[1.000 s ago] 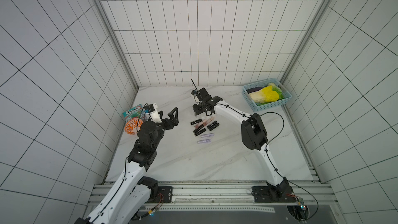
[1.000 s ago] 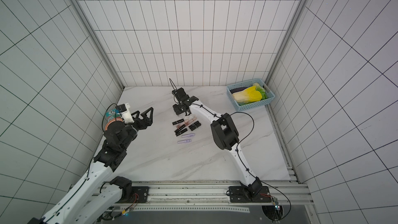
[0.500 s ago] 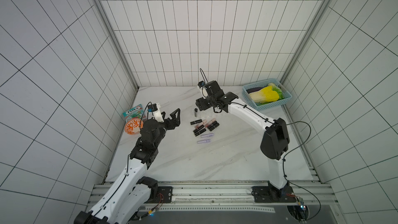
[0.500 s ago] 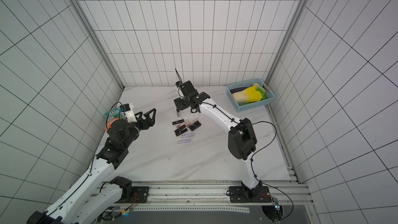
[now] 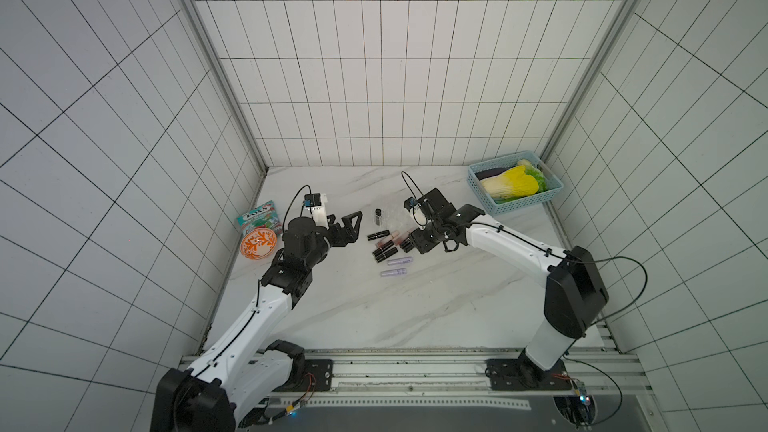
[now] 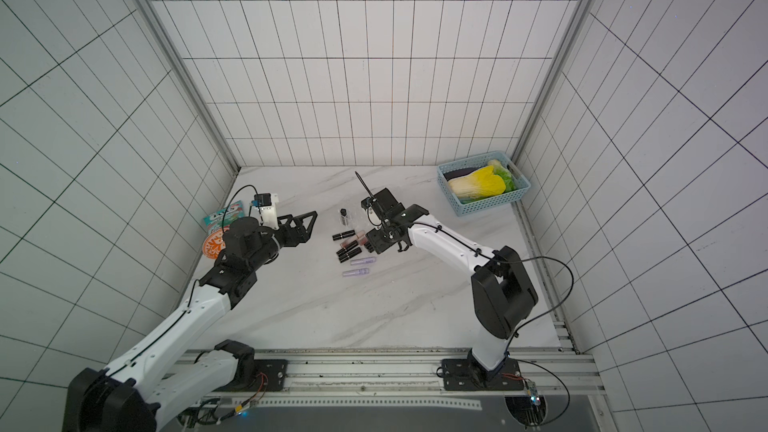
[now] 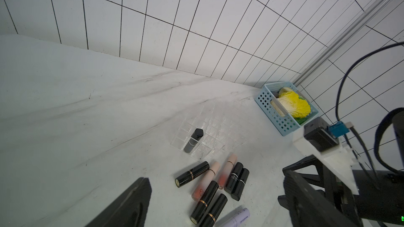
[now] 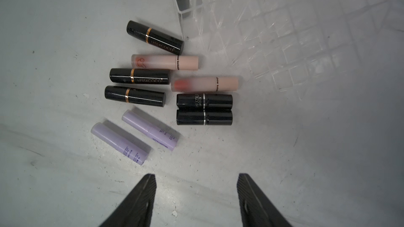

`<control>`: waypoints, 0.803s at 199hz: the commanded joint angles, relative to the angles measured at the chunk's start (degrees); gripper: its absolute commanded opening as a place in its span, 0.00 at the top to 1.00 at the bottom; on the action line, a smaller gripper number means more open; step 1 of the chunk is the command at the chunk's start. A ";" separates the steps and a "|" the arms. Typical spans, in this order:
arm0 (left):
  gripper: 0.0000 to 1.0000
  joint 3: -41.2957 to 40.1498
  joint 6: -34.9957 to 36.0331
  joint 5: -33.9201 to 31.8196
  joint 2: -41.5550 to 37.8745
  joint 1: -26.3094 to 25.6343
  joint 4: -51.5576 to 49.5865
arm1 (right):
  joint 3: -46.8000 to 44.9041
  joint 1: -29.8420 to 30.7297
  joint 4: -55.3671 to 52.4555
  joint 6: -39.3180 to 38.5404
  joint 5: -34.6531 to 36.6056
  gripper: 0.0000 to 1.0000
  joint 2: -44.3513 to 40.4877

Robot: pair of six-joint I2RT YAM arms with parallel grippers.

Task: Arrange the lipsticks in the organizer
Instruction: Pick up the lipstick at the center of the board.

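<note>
Lipsticks (image 8: pixel 153 97) are lying in a loose cluster on the bench (image 5: pixel 374 305), nine by my count (five black, two pink, two lilac), just beside the clear organizer (image 8: pixel 284 46). One more black tube (image 7: pixel 193 140) is standing in a corner slot of it. I'm seeing the right claw (image 8: pixel 195 174) hovering just beside the cluster, its fingers spread apart and carrying nothing. The left claw (image 5: pixel 353 227) is hanging between the orange bowl (image 5: pixel 258 244) and the tubes, gaping wide and empty too.
</note>
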 commanded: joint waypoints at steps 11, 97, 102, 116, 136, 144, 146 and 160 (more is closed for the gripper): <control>0.07 1.19 1.04 0.33 -0.22 0.06 -0.05 | 1.41 -1.26 -2.26 -4.16 -3.88 0.37 3.80; 0.07 0.89 0.80 0.65 0.48 0.06 0.61 | 9.33 -2.04 -2.18 -8.02 -10.32 0.28 14.63; 0.07 0.90 0.79 0.74 0.57 0.06 0.61 | 9.61 -2.10 -2.17 -8.14 -10.40 0.28 14.97; 0.07 0.95 0.77 0.78 0.66 0.06 0.67 | 10.40 -2.46 -2.18 -8.33 -10.70 0.28 15.86; 0.07 0.90 0.77 0.83 0.66 0.06 0.70 | 11.12 -3.64 -2.13 -8.33 -12.24 0.27 16.97; 0.07 0.89 0.76 0.83 0.67 0.06 0.70 | 11.17 -4.15 -1.87 -8.33 -12.91 0.27 17.32; 0.07 0.93 0.76 0.83 0.66 0.06 0.70 | 11.17 -4.26 -1.79 -8.33 -13.06 0.27 17.38; 0.07 0.93 0.76 0.98 0.66 0.06 0.75 | 11.39 -4.91 -1.30 -8.24 -13.95 0.26 17.90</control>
